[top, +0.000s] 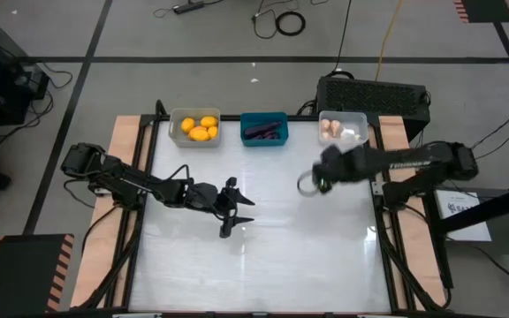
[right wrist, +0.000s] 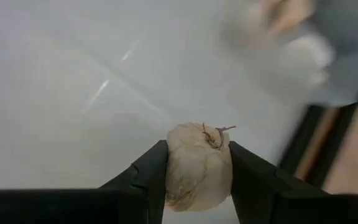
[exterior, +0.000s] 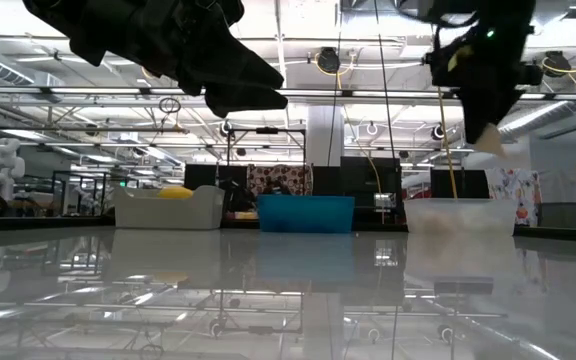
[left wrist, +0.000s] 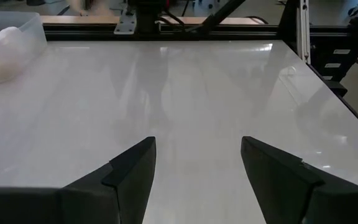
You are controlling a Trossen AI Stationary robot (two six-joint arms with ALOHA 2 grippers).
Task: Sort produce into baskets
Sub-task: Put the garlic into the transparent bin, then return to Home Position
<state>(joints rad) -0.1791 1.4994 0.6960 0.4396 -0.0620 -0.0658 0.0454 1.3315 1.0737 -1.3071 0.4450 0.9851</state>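
My right gripper (right wrist: 197,180) is shut on a pale beige garlic bulb (right wrist: 197,165), high above the table in the low view (exterior: 486,135), just near of the translucent white basket (top: 343,128). That basket holds other garlic bulbs. The light grey basket (top: 195,127) holds yellow-orange fruits, and the teal basket (top: 264,129) holds dark purple eggplant pieces. All three stand in a row along the table's far edge. My left gripper (top: 235,210) is open and empty above the middle of the table; its fingers also show in the left wrist view (left wrist: 197,162). My right gripper pinches the garlic bulb by its two opposite sides (right wrist: 174,163) between its two fingers. The stem end (right wrist: 215,134) points away from the wrist. The bulb is lifted clear of the table, at the fingers' free ends (exterior: 490,148).
A large black box (top: 374,93) stands behind the translucent basket, beyond the table's far edge. Wooden side strips (top: 113,194) and metal frame rails (top: 387,221) border the white tabletop. Cables lie on the floor beyond.
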